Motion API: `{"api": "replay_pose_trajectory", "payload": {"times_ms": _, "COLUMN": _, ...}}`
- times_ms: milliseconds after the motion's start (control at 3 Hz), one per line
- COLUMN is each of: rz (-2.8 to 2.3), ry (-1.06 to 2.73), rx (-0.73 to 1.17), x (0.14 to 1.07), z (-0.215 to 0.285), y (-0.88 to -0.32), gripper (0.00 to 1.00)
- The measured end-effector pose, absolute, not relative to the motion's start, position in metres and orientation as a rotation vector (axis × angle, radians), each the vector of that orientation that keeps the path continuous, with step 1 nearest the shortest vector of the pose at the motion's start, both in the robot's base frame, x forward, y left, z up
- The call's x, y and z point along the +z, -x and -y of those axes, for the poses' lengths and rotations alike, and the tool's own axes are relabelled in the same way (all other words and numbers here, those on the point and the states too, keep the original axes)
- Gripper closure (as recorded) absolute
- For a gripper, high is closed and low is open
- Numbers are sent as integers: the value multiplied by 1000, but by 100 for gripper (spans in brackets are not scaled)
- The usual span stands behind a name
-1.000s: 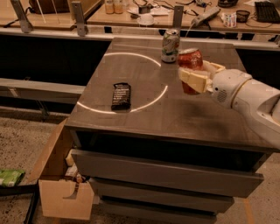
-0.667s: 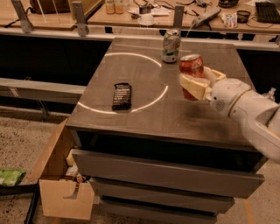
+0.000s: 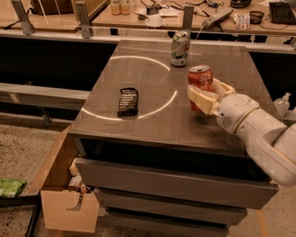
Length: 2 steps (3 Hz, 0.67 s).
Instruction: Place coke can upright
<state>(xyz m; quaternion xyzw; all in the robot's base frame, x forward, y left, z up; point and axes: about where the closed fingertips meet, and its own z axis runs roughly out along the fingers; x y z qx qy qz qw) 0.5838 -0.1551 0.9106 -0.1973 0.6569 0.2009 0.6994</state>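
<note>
The red coke can [image 3: 200,79] stands upright, silver top up, at the right of the dark counter top [image 3: 152,115]. My gripper [image 3: 207,96] comes in from the right on a white arm, and its cream fingers [image 3: 199,100] are shut around the can's lower half. The can's lower end shows below the fingers, but I cannot tell whether it touches the counter.
A green-and-white can [image 3: 179,48] stands upright at the back of the counter. A dark snack bar [image 3: 128,101] lies at the left, inside a white circle mark. A cardboard box [image 3: 60,190] sits on the floor at the left. A cluttered bench [image 3: 185,14] runs behind.
The can has turned from tilted to upright in my gripper. The arm has lowered a little toward the counter.
</note>
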Motion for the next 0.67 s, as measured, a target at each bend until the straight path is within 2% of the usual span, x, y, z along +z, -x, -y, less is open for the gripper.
{"api": "replay_pose_trajectory", "payload": {"times_ms": 333, "rz": -1467, "ry": 412, "rx": 449, "x": 902, "z": 154, "y": -581, "gripper": 84}}
{"api": "replay_pose_trajectory", "payload": {"times_ms": 667, "rz": -1469, "ry": 390, "rx": 454, "x": 895, "z": 152, "y": -578, "gripper": 60}}
